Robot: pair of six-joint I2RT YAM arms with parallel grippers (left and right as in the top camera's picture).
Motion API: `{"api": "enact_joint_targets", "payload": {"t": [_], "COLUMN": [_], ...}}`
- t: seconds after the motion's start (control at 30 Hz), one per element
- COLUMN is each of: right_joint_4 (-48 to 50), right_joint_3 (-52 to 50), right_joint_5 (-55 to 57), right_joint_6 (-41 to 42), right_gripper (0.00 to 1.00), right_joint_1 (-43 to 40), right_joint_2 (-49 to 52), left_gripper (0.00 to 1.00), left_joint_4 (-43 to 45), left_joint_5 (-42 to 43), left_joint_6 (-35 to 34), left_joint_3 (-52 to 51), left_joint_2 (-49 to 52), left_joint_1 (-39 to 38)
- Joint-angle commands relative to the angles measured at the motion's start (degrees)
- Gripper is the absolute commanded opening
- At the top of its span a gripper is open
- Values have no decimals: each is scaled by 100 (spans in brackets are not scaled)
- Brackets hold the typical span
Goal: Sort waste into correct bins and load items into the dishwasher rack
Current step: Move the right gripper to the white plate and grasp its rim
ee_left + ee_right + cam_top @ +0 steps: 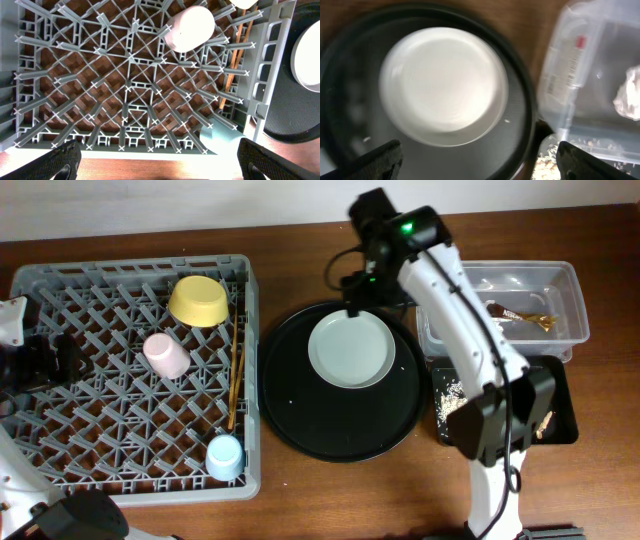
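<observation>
Waiting on the round black tray (300, 420), the pale grey plate (351, 350) is all you have left to load. The yellow bowl (200, 300), pink cup (166, 355), light blue cup (224, 457) and chopsticks (236, 380) sit in the rack (130, 268). The napkin (629, 95) and wrapper (535, 320) are in the clear tub (570, 300), and the scraps (452, 395) in the shallow black tray (565, 430). The right gripper (482, 162) above the plate and the left gripper (159, 162) are both spread and empty.

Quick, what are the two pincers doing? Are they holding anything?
Left pincer: open, holding nothing, over the rack.
Right pincer: open, holding nothing, above the plate.

Overhead straight down, left wrist close above rack (131, 59), right wrist close above plate (445, 80), all three share plate
</observation>
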Motion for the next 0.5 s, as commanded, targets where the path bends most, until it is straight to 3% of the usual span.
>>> {"api": "enact_joint_targets", "payload": {"t": [0.0,0.27,0.47], "right_joint_4": [-90,-610,-708], "right_joint_3": [22,20,17], "right_joint_5": [83,-101,-549], "right_joint_6": [-61,-57,-37], "right_gripper": [99,99,99], "right_joint_1": [-957,-3119,-3718], "right_joint_2": [-85,-90,-90], "left_gripper": [99,99,99], "left_joint_4": [-7,-7,-7], "left_joint_5": [-28,-28,-28], "left_joint_6": [-9,-9,-9], "left_joint_3": [0,0,0], "left_joint_2": [-24,-24,-24], "left_joint_1": [0,0,0]}}
